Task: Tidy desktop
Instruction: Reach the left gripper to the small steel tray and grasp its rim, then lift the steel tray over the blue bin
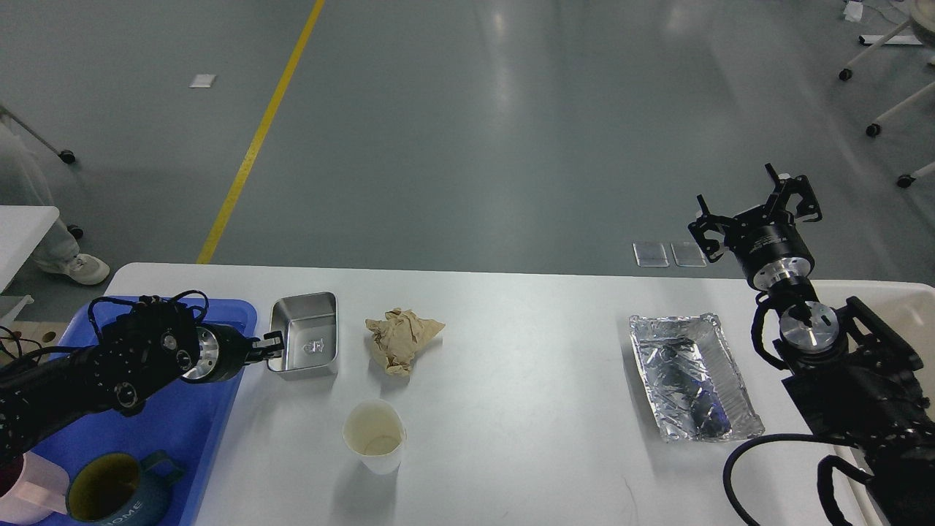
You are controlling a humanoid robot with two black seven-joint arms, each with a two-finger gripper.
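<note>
L fingers pinch steel tin rim on desktop; R fingers spread, holding nothing.

The only readable text was "HOME", in pale capitals on the side of the dark blue mug at seven o'clock. A small emblem on the metal tin's floor was too small to read.

Left tool pinches steel tin rim, w/ crumpled paper just right of tin, cup nearer, foil tray far right on counter.
</note>
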